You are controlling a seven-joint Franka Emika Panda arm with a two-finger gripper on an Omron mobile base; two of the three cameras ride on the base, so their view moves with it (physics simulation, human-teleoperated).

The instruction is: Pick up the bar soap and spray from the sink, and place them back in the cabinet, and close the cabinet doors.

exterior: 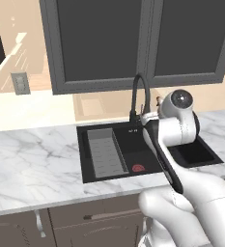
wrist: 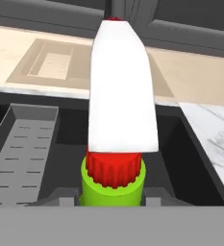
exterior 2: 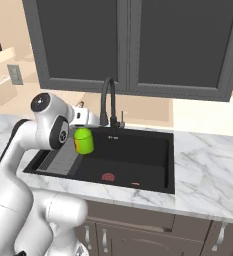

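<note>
The small green spray bottle (wrist: 112,190) with its red collar and white nozzle is being clamped between the dark fingertips (wrist: 60,196) of the claw (exterior 2: 83,131); it is being held above the black rectangular sink (exterior 2: 153,145), clear of the basin floor; the grey ribbed tray insert (wrist: 24,149) is lying in the basin beside it; a small salmon-pink bar soap (exterior 2: 135,184) is resting on the basin floor near the round dark-red drain disc (exterior 2: 108,176); the white marble table (exterior: 32,164) is surrounding the sink; behind, the black gooseneck faucet (exterior 2: 108,97) is standing; above it, grey-framed doors (exterior 2: 123,40) with dark panes are hanging closed.
</note>
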